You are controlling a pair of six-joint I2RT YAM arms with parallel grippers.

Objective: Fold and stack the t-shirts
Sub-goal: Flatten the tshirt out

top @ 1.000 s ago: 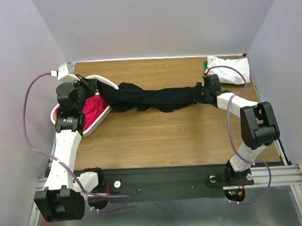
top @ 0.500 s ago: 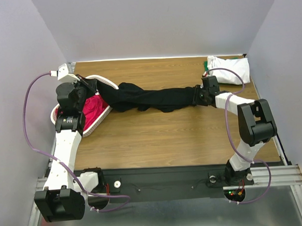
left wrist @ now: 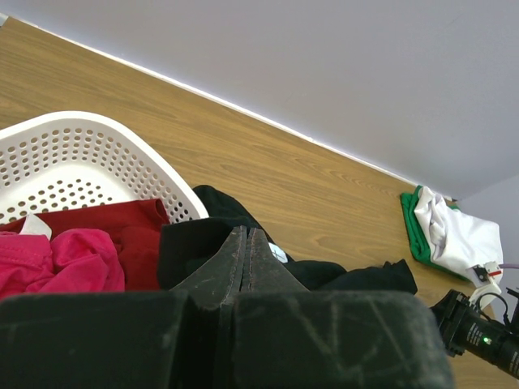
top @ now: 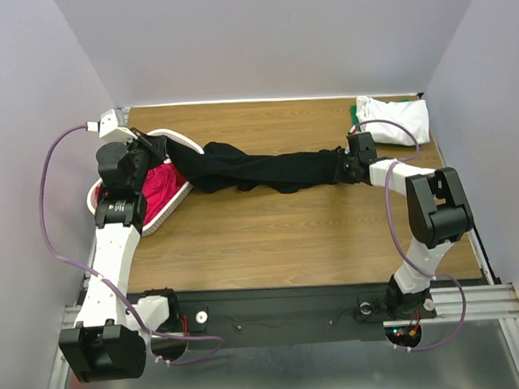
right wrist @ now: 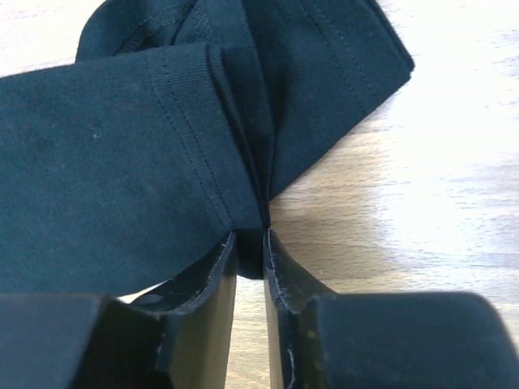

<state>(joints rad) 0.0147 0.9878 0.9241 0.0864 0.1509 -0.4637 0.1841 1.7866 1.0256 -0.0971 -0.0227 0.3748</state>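
Left side: my left claw (left wrist: 247, 243) is pressed fully shut over the white basket (left wrist: 97, 134). It appears to pinch a thin edge of the black t-shirt (top: 258, 170).
Risk: so little cloth is caught that any pull to the right could strip it free.
The red and pink shirts (left wrist: 77, 243) lie in the basket just below. A lift could snag one and drag it out, or tip the basket.

Centre: the black t-shirt hangs over the basket rim and lies bunched along the table (top: 270, 237), not spread out.
Risk: folded like this, it creases crooked.

Right side: my right claw (right wrist: 249, 243) is nearly closed, with a hem fold wedged between the tips only.
Risk: a tip grip slips under tension.
The white shirt (top: 398, 119) on the green one (top: 353, 115) sits near my right arm; a swing back could knock that stack.
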